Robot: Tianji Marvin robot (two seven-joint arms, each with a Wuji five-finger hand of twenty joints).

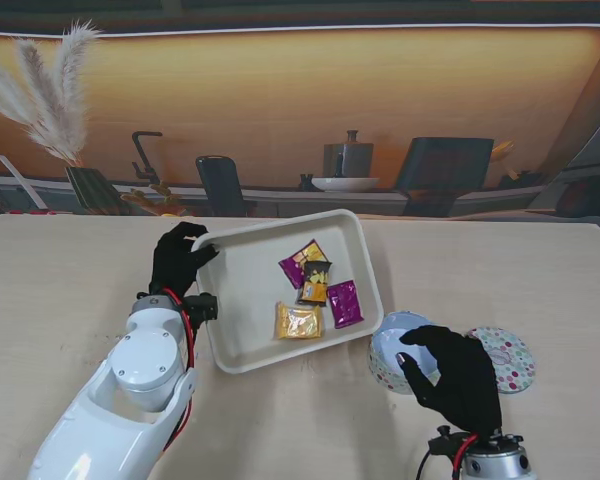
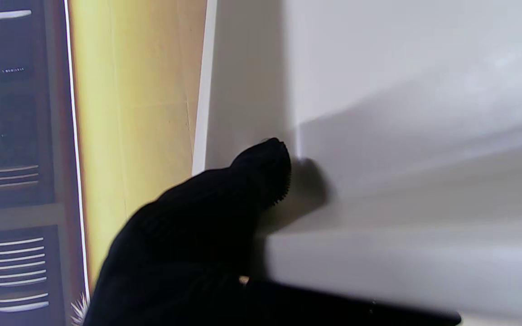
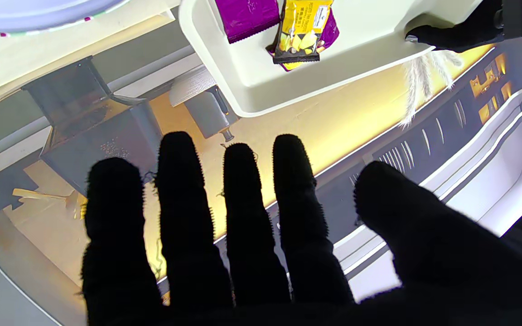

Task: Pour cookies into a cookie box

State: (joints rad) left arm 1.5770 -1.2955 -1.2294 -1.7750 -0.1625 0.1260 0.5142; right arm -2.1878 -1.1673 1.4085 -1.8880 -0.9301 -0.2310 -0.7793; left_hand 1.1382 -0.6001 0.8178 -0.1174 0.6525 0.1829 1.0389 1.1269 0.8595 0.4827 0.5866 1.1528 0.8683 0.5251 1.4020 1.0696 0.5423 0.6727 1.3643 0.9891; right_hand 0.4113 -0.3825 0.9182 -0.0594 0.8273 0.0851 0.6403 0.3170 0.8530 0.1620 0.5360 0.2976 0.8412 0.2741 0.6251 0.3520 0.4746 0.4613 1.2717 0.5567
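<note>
1. Left hand, black-gloved, is gripping the far-left corner of the white tray; fingers are curling over the rim. In the left wrist view one fingertip is pressing against the tray's inner wall.
2. Tray is tilted w/ its far-left corner raised, and is held up above the middle of the worktop, long axis running diagonally from the near-left to the far-right.
3. Cookies are lying inside the tray, toward its right half: a purple packet by the right wall, a yellow-orange packet nearer to me, a dark/yellow packet btwn them, overlapping another purple one farther from me. Right wrist view is showing the same purple packet and dark/yellow packet lying just beside each other against the tray wall.
4. Right hand, also black-gloved, is hovering spread wide, holding nothing; its fingers are standing apart, thumb off to one side.
5. That hand is hanging over the near edge of the round cookie box, which is sitting open on the worktop right of the middle, just beside the tray's near-right corner. Can't tell whether hand and box are touching.
6. Box lid, floral-dotted, is lying flat just right of the box, partly hidden by the hand.
</note>
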